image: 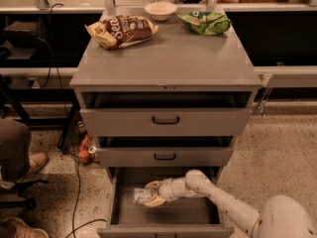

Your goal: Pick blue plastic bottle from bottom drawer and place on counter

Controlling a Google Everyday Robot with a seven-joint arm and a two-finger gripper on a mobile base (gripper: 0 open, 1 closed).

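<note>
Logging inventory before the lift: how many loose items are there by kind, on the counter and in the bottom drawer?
Snack bags: 2, brown snack bag and green snack bag, on the counter
Bowls: 1, bowl at the counter's back edge
Bottles: 1, blue plastic bottle in the bottom drawer, in the gripper
Total: 4
</note>
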